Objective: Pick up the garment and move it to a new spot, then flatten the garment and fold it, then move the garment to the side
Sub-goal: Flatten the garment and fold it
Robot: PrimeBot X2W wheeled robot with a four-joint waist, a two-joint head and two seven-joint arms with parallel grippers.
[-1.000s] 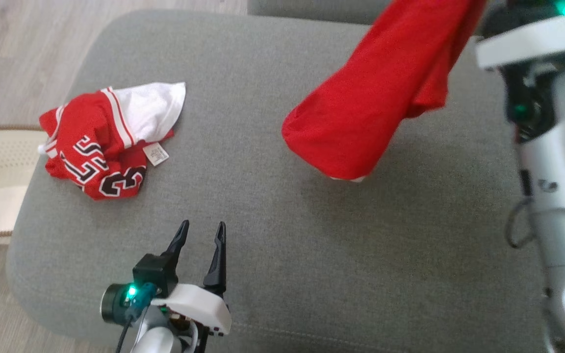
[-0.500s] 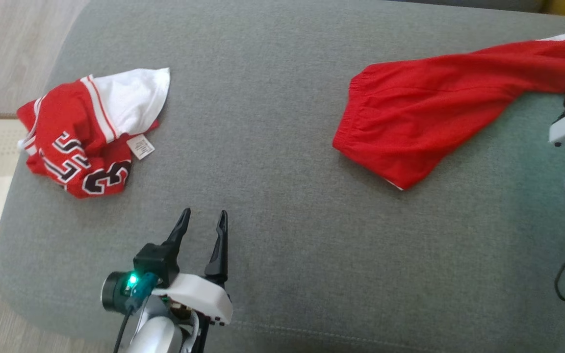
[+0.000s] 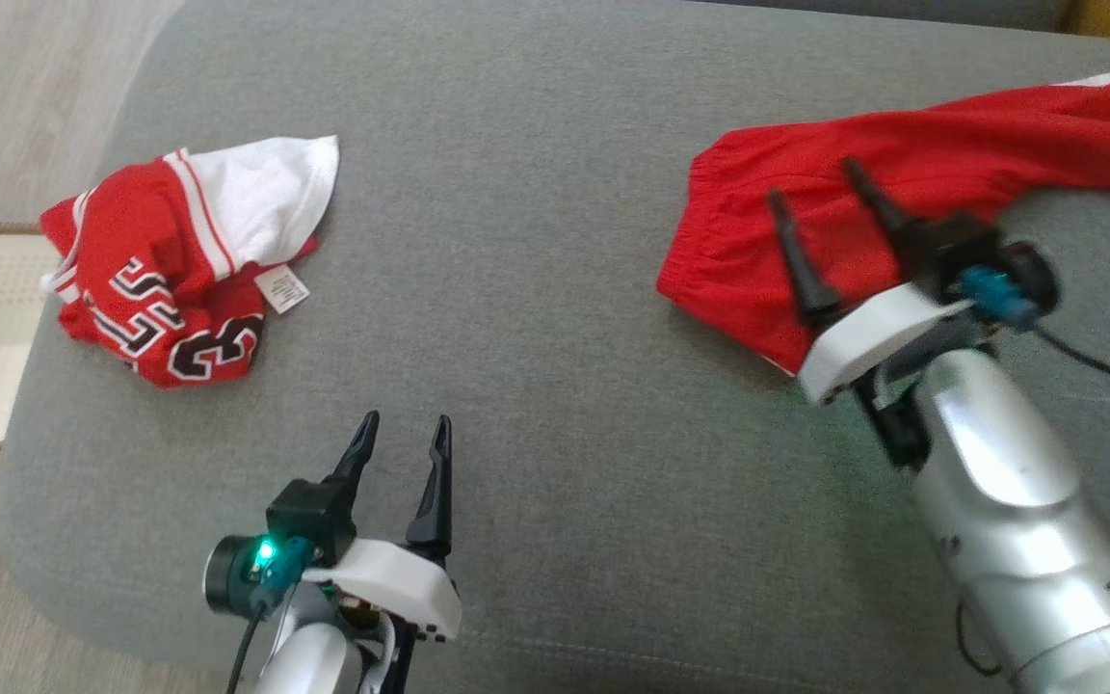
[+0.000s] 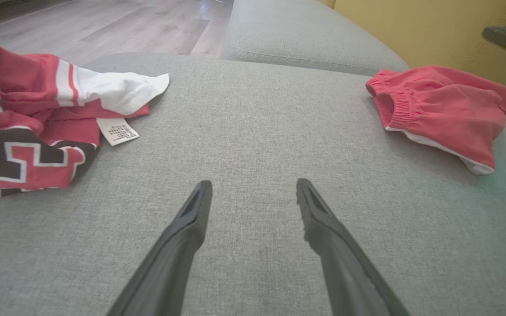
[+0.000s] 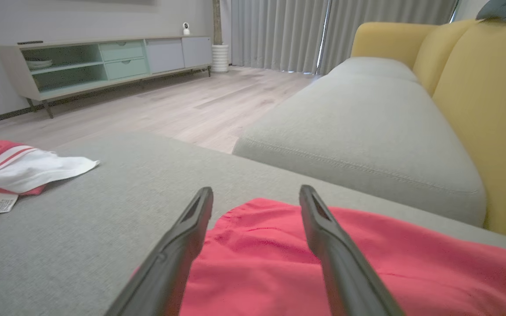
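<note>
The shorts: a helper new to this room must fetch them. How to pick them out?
On the grey sofa cushion, look toward the right end, by the robot's right hand. The shorts there are plain red with a gathered waistband, unlike the numbered red-and-white jersey.

The left end effector (image 3: 406,420) sits at the lower left of the head view. Its two long dark fingers (image 3: 432,482) point up the view and stand apart in a narrow V. Behind them, the left wrist housing (image 3: 391,593) is white, with a black camera barrel (image 3: 227,576) beside it showing a green light.

The right end effector (image 3: 812,179) reaches in from the lower right, angled toward the robot's left, with its jaws spread wide. The white right wrist housing (image 3: 863,337) joins a pale silver forearm (image 3: 1008,511) that runs down to the bottom right corner. A dark cable (image 3: 1085,361) trails from the right wrist camera (image 3: 998,284). In each wrist view, that arm's two fingers rise well apart.
</note>
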